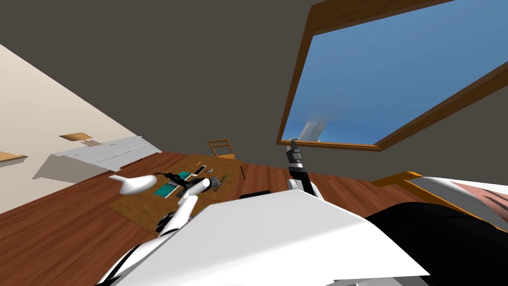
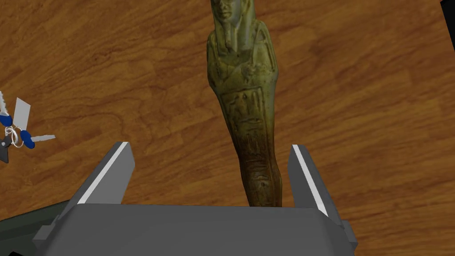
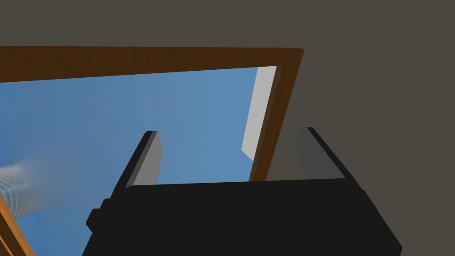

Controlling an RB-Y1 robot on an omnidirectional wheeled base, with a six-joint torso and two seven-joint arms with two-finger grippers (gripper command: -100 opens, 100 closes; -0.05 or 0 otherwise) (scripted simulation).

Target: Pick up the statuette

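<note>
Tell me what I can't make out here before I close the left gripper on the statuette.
- Left wrist view: the statuette has the crown of its head cut off by the picture's edge, and its foot is hidden behind the body of the left gripper.
- Left wrist view: the keys run off the edge.
- Head view: the things on the table are too small to name.

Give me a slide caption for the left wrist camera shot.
Open left gripper straddles the foot of an olive-green statuette lying on a wooden table, keys nearby.
</note>
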